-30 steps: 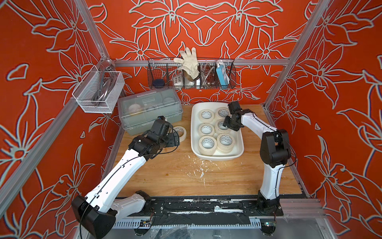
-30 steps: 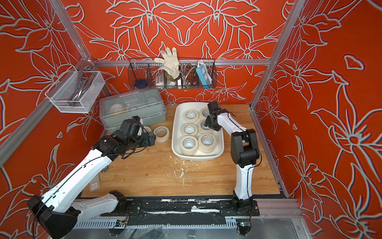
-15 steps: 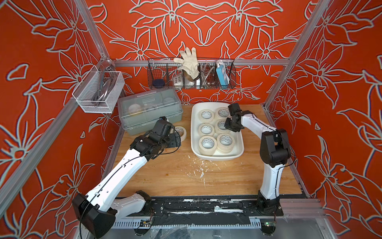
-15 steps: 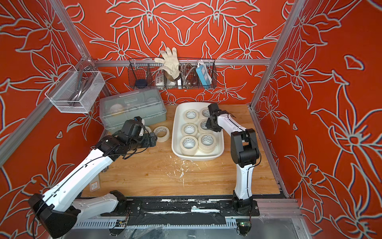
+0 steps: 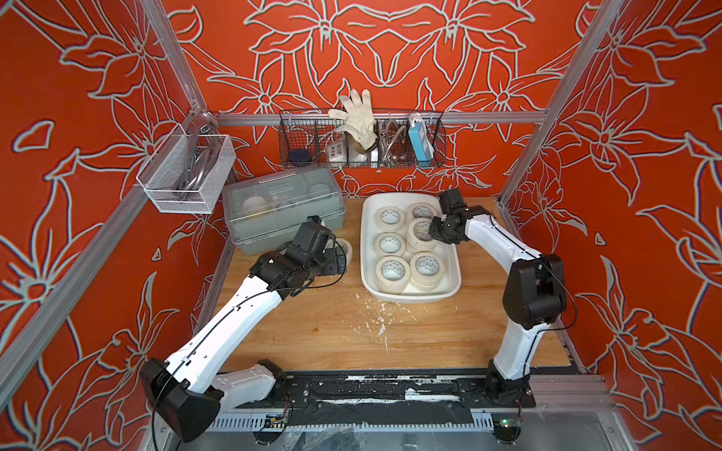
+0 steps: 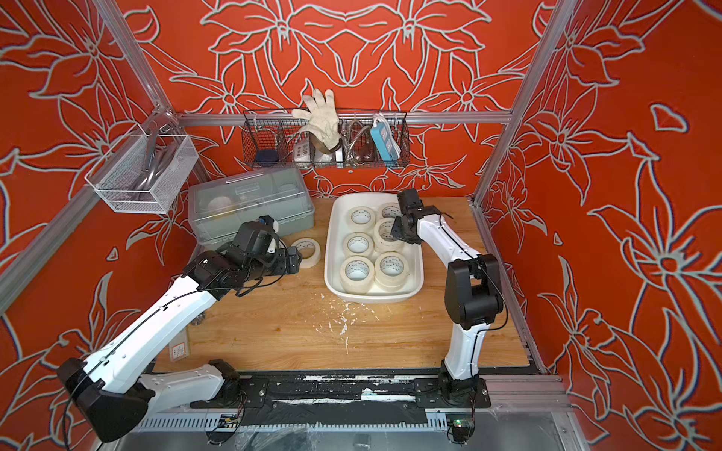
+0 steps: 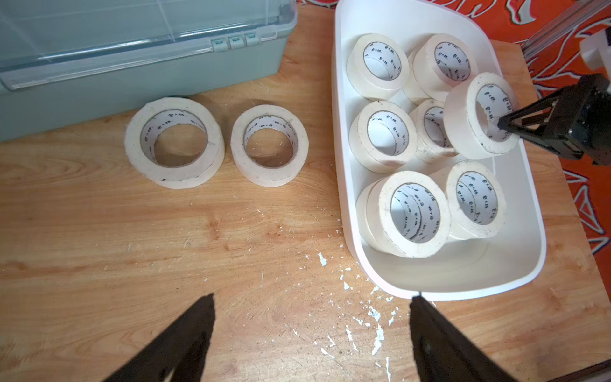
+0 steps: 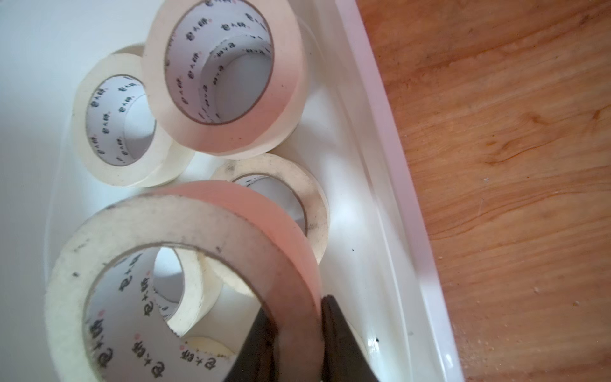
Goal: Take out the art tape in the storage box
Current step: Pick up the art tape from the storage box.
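Observation:
The white storage box [image 5: 365, 250] [image 6: 330, 250] stands on the wooden table with several cream art tape rolls in it. My right gripper [image 5: 433, 230] [image 8: 296, 307] is shut on the wall of one roll [image 7: 463, 122] [image 8: 139, 225], one finger inside the core and one outside. That roll is tilted up above the others. Two more rolls [image 7: 132, 142] [image 7: 236, 145] lie flat on the table beside the box. My left gripper [image 7: 312, 297] [image 6: 293, 261] hangs open and empty over bare wood near them.
A grey-green box with a translucent lid [image 5: 281, 211] stands at the back left, close to the two loose rolls. Wire baskets [image 5: 359, 140] [image 5: 187, 172] hang on the walls. White flakes [image 5: 381, 320] litter the table in front of the storage box.
My right gripper has closed on the roll's wall and tipped the roll up. The left arm has barely shifted and stays open.

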